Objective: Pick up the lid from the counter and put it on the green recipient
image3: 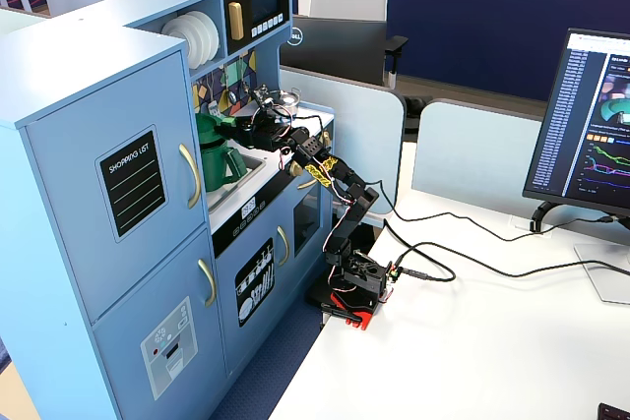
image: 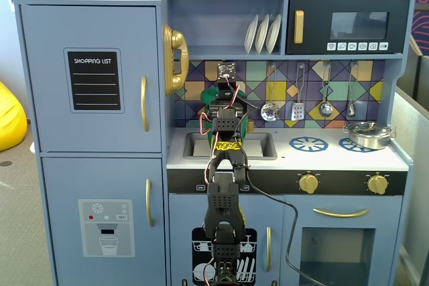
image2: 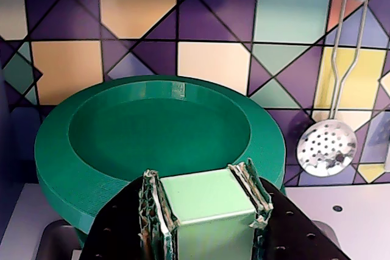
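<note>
Tiled backsplash fills the wrist view behind the lid [image2: 91, 168], whose pale knob the jaws [image2: 204, 208] pinch; it sits over the green pot [image3: 219, 156] at the middle of the sink's [image: 261, 145] back.

The gripper [image2: 207, 202] clamps the lid's [image2: 158, 144] square knob [image2: 207, 199]; a slotted spoon [image2: 327, 147] hangs right of the lid.
</note>
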Controlling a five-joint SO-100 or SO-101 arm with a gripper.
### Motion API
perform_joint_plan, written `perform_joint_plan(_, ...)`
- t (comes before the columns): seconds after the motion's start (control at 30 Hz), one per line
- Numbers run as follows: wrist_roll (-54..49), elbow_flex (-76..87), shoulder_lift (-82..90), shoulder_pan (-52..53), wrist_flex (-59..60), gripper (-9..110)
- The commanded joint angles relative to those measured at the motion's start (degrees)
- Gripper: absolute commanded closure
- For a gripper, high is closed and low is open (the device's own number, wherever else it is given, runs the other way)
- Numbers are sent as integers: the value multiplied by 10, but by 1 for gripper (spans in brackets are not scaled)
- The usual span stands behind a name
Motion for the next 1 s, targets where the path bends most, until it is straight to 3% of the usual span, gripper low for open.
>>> perform_joint_plan(0.0, -5, -13, 50, 2, 1, 102)
perform_joint_plan(0.97, -7, 10, 15, 16, -4, 102)
